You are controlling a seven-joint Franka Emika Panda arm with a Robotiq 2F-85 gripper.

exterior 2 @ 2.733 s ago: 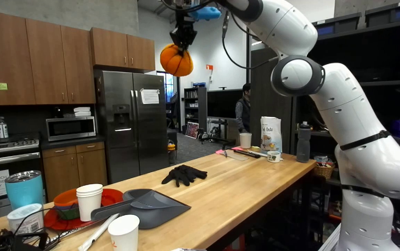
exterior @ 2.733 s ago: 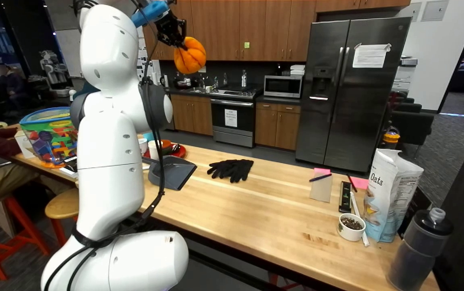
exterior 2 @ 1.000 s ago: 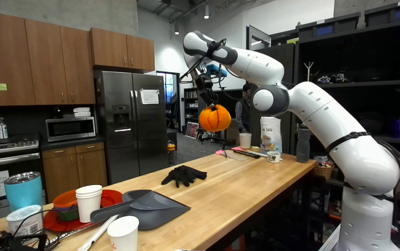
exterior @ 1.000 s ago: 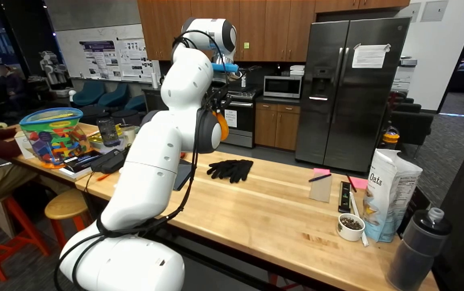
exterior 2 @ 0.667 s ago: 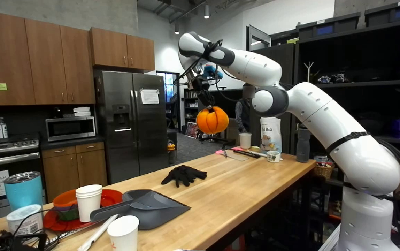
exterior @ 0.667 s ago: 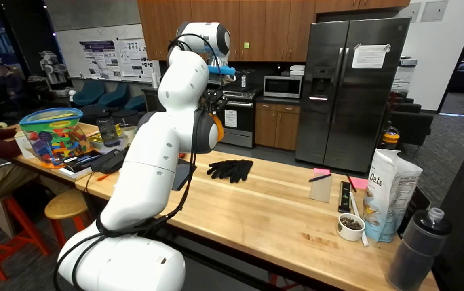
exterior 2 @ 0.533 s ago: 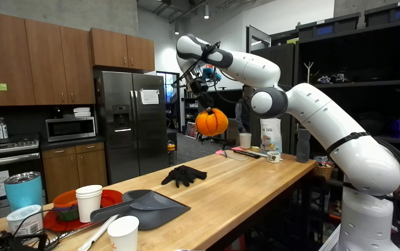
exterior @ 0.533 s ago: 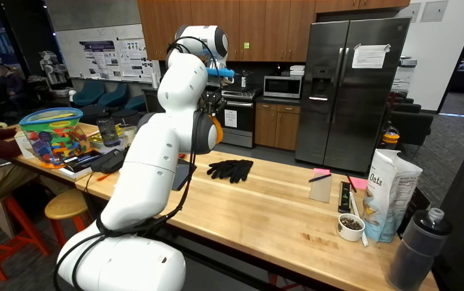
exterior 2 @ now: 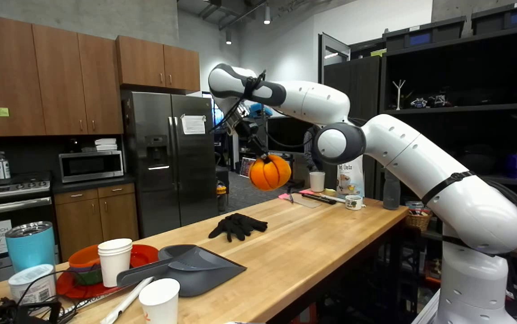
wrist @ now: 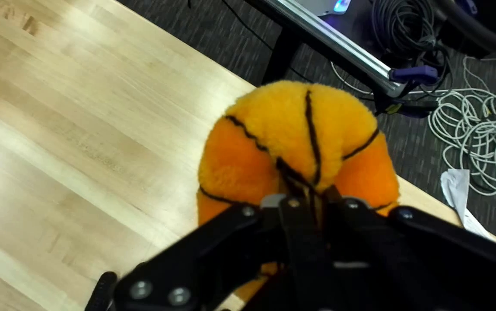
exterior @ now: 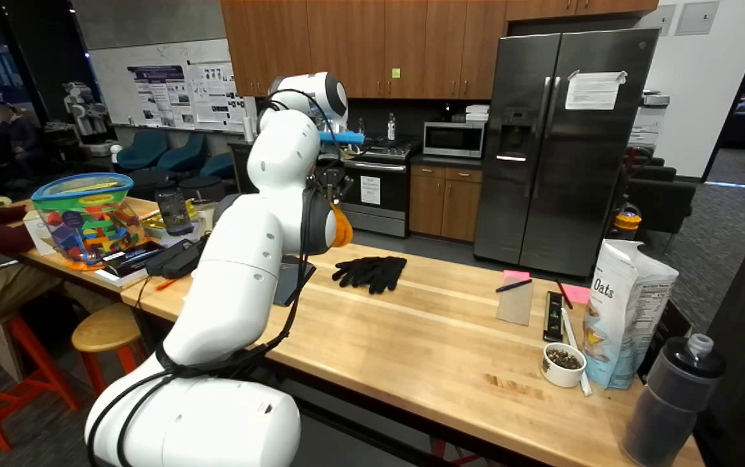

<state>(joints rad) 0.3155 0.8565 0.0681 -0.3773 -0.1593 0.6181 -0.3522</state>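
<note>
The plush pumpkin hangs beneath the tilted jaws, clamped by its top, clear of the surface.

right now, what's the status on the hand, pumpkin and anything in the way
Hand shut on the plush pumpkin, near its top. Held up off the table. Black gloves and grey dustpan lie there, neither touching the pumpkin.

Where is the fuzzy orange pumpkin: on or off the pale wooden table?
Off: black fingers hold the pumpkin up, with a visible gap underneath.
</note>
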